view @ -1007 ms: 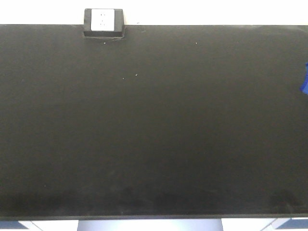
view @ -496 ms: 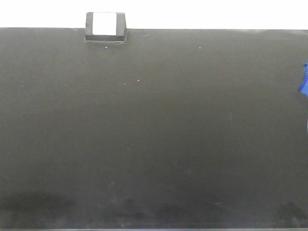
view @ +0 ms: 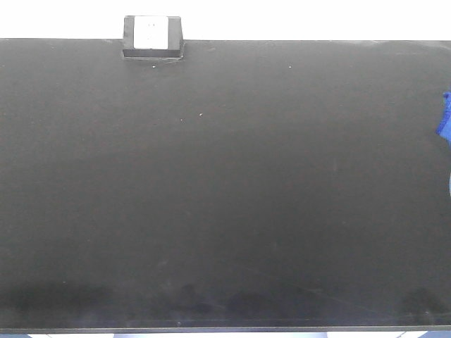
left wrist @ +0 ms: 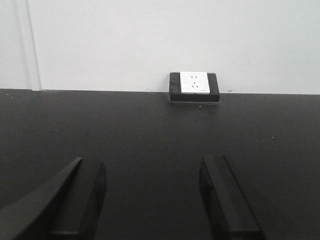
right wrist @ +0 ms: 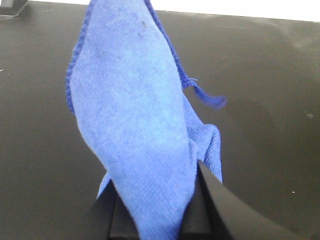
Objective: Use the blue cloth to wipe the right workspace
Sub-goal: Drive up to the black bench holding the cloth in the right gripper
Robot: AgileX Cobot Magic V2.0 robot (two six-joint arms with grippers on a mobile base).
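Protruding from the right gripper, the blue cloth is clamped in bunched folds between the closed jaws, over the right workspace. Contact with the benchtop cannot be determined. The left gripper is held with its jaws spread wide and empty, directed toward the black socket box at the rear edge.

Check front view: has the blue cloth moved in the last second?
No. The blue cloth stays at the right frame edge, at the same offset from the black box at the back.
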